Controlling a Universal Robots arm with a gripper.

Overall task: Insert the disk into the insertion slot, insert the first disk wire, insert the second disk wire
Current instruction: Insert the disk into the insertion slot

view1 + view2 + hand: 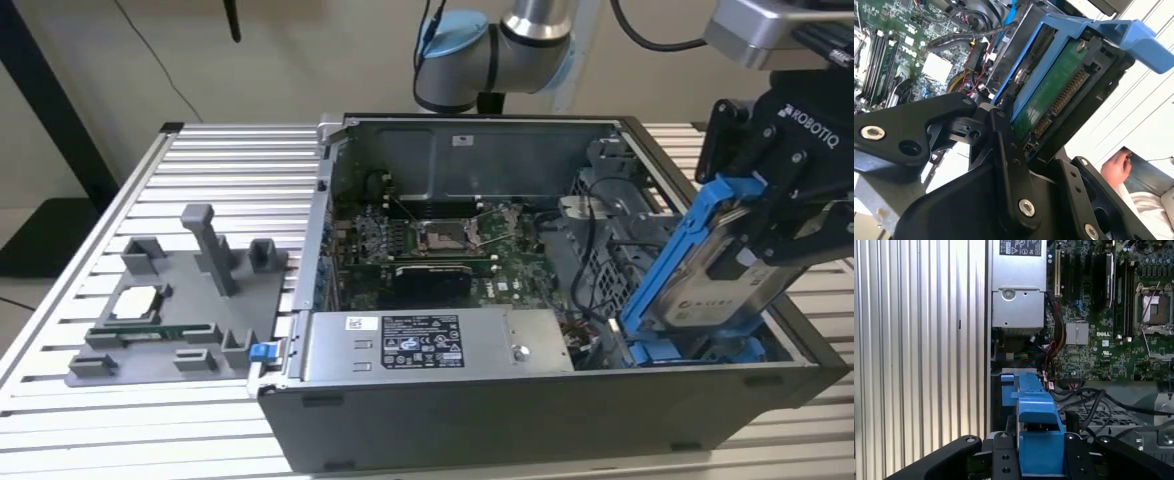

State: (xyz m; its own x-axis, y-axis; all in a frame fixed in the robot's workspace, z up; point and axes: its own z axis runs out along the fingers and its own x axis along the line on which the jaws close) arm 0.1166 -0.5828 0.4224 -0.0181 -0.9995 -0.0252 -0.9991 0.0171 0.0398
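At the exterior view's left a dark post stood against a beige wall. A ribbed silver aluminium table (200, 160) carried a grey plastic fixture tray (167, 310). Just beside the tray sat an open grey metal computer case (534, 420) with a green motherboard (427, 250) inside. A grey power-supply box (441, 345) at the near wall bore a white printed label.

At the right of the case lay the grey insertion slot with blue rails (694, 350). The flat silver-grey disk in a bright blue plastic carrier (707, 270) stood tilted above it, its lower end down at those rails. The black gripper (767, 250), white lettering on its body, was clamped on the disk's upper part. A person's hand (1116, 167) showed in the second wrist view.
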